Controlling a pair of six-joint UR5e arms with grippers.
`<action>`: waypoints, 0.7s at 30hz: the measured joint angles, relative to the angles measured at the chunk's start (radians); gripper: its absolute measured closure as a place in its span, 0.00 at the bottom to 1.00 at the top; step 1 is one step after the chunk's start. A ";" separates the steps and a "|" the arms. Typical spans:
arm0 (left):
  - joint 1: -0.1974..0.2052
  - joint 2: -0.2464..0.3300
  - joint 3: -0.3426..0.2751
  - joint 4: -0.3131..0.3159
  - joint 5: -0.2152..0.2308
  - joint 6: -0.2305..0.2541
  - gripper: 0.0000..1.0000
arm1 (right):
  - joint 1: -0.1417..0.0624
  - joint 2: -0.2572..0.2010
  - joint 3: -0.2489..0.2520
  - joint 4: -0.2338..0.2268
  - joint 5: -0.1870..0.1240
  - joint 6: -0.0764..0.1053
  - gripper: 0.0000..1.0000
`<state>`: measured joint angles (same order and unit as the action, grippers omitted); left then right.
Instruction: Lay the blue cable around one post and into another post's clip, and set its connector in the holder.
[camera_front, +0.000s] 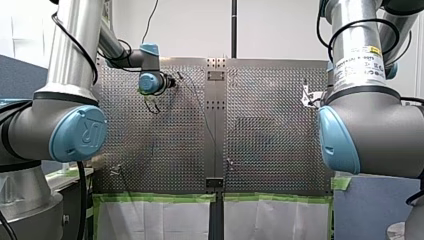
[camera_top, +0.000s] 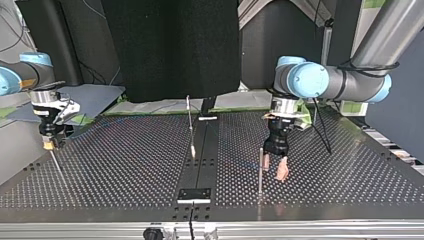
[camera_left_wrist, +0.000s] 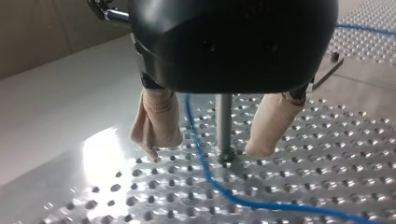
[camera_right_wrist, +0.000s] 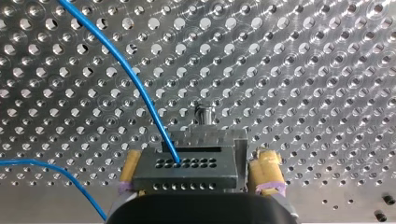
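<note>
Between the beige fingers (camera_left_wrist: 156, 121) of my left gripper (camera_left_wrist: 205, 150), a thin upright post (camera_left_wrist: 224, 123) is standing on the perforated table (camera_left_wrist: 327, 154). The blue cable (camera_left_wrist: 198, 149) is running down alongside it, in the gap between the post and one finger, and neither finger is touching it. Those jaws are standing well apart, closing on nothing. From the post's foot the cable is lying flat on the table and sweeping away in a long curve. Its long axis at the post is therefore running roughly along the gripper's line of sight, not across the jaws.

Right of centre in the top view, that gripper (camera_top: 276, 167) is hanging just beside the post (camera_top: 260, 170), with its fingertips close to the table. Near the left edge of that view, well apart, my right gripper (camera_top: 48, 144) is sitting low over the table. Its own wrist view is showing yellow pads (camera_right_wrist: 267, 170) pressing on both sides of the black connector (camera_right_wrist: 187, 169), with the cable leaving the connector's face and arching ahead. A metal piece (camera_right_wrist: 205, 137) is sitting just ahead of the connector; I cannot tell whether it is the holder.

As I judge it, my left arm is the nearer one to the post. The coming move is turning on the cable lying to one side of the post, inside the open jaws.
</note>
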<state>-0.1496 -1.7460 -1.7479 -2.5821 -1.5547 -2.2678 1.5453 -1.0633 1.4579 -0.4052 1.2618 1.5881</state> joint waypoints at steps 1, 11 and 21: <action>-0.001 0.000 0.000 -0.008 -0.003 -0.010 0.00 | 0.000 0.000 0.000 0.000 0.000 0.000 0.00; -0.011 0.016 0.000 -0.092 -0.088 -0.043 0.00 | 0.000 0.000 0.000 0.000 0.000 0.000 0.00; -0.028 0.075 -0.011 -0.154 -0.118 0.044 0.00 | 0.000 0.000 0.000 0.000 0.000 0.000 0.00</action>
<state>-0.1776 -1.6709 -1.7589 -2.7357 -1.6723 -2.2240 1.5453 -1.0633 1.4579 -0.4052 1.2618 1.5882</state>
